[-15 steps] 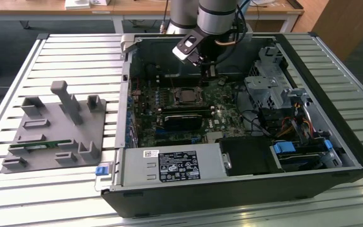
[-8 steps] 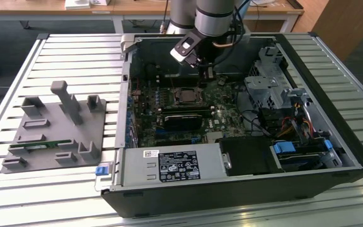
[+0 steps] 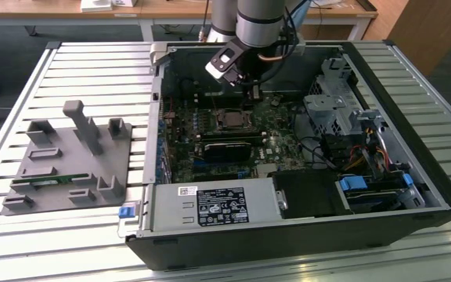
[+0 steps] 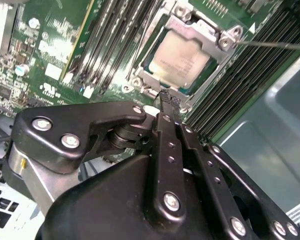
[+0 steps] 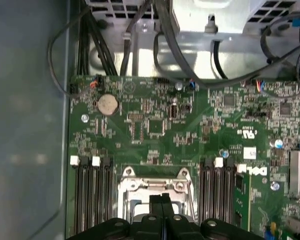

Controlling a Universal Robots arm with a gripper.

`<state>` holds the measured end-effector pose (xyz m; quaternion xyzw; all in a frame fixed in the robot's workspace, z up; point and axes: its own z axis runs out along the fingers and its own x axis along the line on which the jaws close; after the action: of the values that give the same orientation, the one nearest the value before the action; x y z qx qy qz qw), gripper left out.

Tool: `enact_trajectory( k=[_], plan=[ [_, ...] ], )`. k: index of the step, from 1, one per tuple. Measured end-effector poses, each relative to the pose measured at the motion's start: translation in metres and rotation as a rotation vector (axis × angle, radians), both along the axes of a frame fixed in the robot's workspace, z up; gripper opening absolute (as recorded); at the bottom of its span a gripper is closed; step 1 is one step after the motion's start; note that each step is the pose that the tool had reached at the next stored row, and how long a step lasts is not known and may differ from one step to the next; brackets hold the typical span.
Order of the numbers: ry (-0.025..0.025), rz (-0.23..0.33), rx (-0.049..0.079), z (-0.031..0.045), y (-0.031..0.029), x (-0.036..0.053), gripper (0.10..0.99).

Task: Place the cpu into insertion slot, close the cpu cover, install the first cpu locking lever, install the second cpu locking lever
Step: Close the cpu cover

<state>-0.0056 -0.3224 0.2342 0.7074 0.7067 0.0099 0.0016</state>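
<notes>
The cpu (image 4: 176,56), a silvery-tan square, lies in the insertion slot (image 3: 232,119) on the green board. The cpu cover (image 4: 200,31), a silver frame, lies down over it, and the chip shows through its window. A thin locking lever (image 4: 272,44) juts out sideways from one corner of the socket. My gripper (image 4: 170,100) hangs just beside the socket's edge, its two black fingers pressed together and holding nothing. In the first wrist view the gripper (image 5: 161,199) sits over the cover (image 5: 140,184). In the exterior view the gripper (image 3: 253,89) is just behind the socket.
Long black memory slots (image 5: 92,195) flank the socket on both sides. A heatsink card (image 3: 229,147) lies in front of it. Cables and a silver drive cage (image 3: 331,111) fill the case at the exterior view's right. A grey fixture (image 3: 69,158) stands outside the case at the left.
</notes>
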Motion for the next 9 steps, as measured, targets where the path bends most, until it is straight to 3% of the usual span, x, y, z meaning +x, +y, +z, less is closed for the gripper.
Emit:
enact_trajectory(
  k=[9],
  plan=[
    [-0.0001, 0.000, 0.000, -0.0021, -0.0010, -0.0050, 0.106]
  ],
)
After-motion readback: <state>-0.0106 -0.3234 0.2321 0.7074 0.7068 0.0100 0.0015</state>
